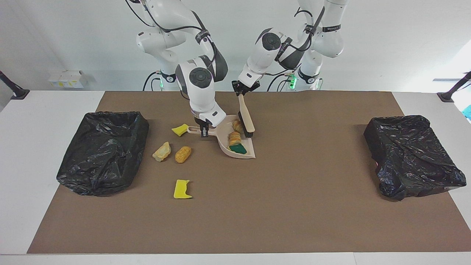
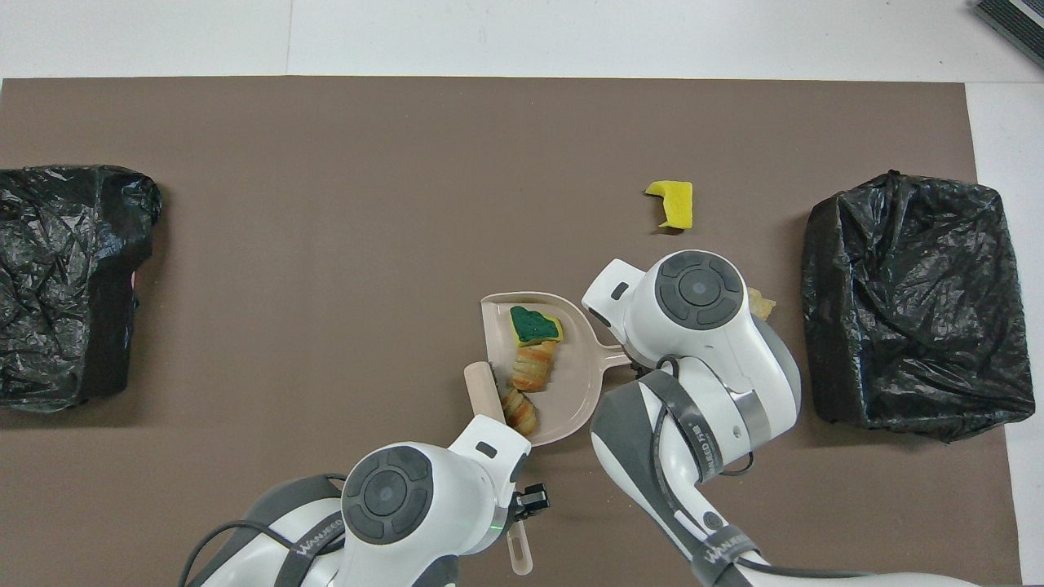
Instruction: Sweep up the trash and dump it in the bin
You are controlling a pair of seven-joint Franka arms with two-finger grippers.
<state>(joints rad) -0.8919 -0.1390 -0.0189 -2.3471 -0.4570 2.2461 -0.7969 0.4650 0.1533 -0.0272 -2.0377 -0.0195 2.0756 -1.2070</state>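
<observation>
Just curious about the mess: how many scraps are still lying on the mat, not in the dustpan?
4. A yellow sponge by the dustpan handle, two lumps nearer the bin, and another yellow sponge farthest from the robots. None looks hidden.

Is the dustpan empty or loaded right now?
Loaded. The dustpan holds the green-topped sponge and two bread lumps, with the brush at its mouth.

Two glossy white arms with dark grey joint caps and bands; black cables looped along upper links; grey lettering on forearms; small black two-finger grippers; green base lights.
</observation>
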